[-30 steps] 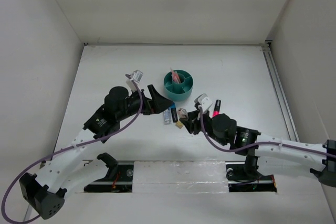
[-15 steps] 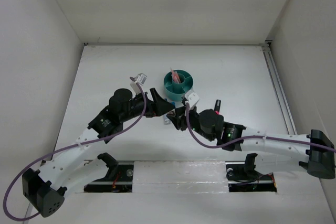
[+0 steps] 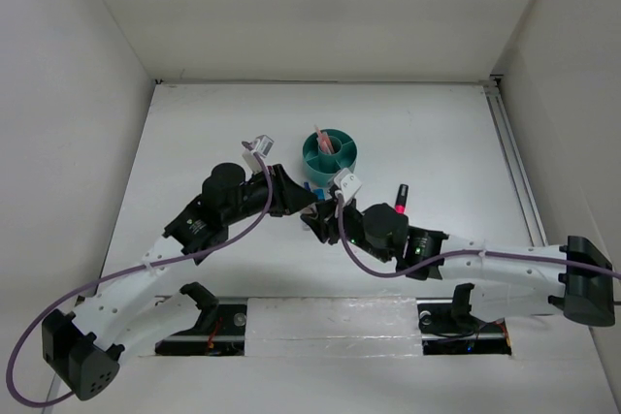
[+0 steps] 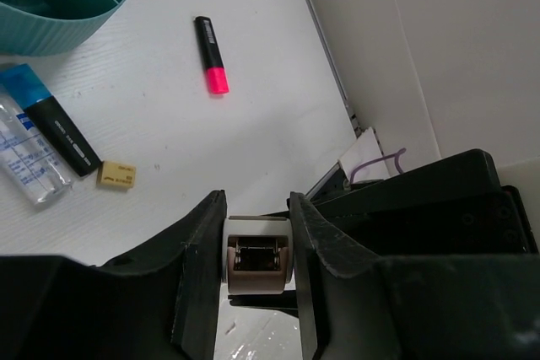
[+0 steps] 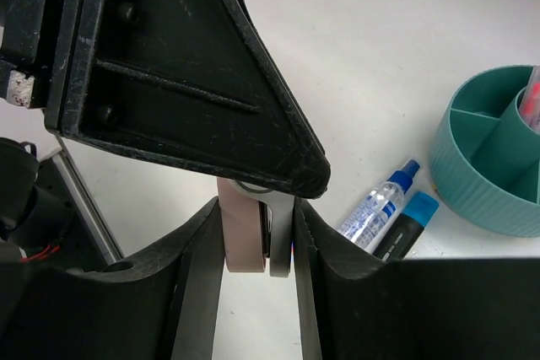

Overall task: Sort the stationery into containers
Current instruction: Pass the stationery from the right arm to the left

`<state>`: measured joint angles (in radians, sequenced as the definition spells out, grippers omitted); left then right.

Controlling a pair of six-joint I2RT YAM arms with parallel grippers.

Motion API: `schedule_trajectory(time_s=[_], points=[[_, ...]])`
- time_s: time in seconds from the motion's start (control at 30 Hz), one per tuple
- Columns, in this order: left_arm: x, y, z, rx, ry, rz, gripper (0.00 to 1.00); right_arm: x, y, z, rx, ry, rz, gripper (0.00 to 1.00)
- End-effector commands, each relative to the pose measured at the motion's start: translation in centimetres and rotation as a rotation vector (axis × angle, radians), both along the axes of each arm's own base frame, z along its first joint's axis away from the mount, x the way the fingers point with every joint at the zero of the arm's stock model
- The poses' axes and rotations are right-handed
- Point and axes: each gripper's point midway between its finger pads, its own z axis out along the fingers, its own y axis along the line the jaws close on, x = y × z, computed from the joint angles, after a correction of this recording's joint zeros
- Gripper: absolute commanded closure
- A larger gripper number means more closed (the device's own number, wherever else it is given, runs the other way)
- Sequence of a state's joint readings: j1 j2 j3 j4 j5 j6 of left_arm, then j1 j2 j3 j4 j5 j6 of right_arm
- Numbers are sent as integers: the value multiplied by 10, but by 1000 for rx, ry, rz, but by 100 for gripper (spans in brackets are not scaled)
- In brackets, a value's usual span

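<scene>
- Stationery is partly sorted: pencils (image 3: pixel 323 139) are held in the organizer (image 3: pixel 347 166); highlighter (image 4: pixel 211 54), marker (image 4: pixel 59 132), clear bottle (image 5: pixel 380 201) and tan block (image 4: pixel 116 174) are left near it on the worktop (image 4: pixel 270 132).
- Near the organizer, a pinkish clip (image 5: pixel 240 242) is clamped by left end effector (image 4: pixel 257 225) and right end effector (image 5: pixel 257 217).
- This grip is shown by wrist and top views.

- The organizer (image 3: pixel 330 154) stands mid-tabletop, nearer the far edge, with pencils (image 3: pixel 324 141) in its central cup.
- The bottle (image 4: pixel 25 153) and marker (image 4: pixel 63 134) lie side by side just before it, with a small block (image 4: pixel 116 174) beside the marker.
- The highlighter (image 3: pixel 400 198) lies apart, to their right.
- The clip (image 4: pixel 257 257) sits between the left gripper (image 4: pixel 256 208) and the right gripper (image 5: pixel 257 208).
</scene>
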<state>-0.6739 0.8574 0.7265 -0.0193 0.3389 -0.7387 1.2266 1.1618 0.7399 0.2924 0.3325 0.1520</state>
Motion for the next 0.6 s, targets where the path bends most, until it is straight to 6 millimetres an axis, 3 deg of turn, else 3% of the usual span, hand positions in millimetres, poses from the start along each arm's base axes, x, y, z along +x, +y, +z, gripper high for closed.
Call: schedule_trajectory(time_s=[0.0, 0.17, 0.27, 0.4, 0.47, 0.57], points=[[-3, -6, 14, -31, -44, -46, 75, 2, 9, 45, 111, -53, -4, 100], [-6, -7, 18, -36, -56, -68, 76, 7, 10, 40, 92, -48, -28, 100], [-7, -6, 23, -37, -71, -70, 54, 9, 11, 39, 83, -46, -37, 100], [-9, -2, 27, -43, -83, -61, 43, 15, 9, 42, 81, -48, -75, 100], [-11, -1, 30, -50, -92, -61, 43, 14, 8, 40, 72, -46, -75, 100], [-9, 0, 30, -48, -93, -52, 65, 16, 7, 40, 72, -47, -87, 100]])
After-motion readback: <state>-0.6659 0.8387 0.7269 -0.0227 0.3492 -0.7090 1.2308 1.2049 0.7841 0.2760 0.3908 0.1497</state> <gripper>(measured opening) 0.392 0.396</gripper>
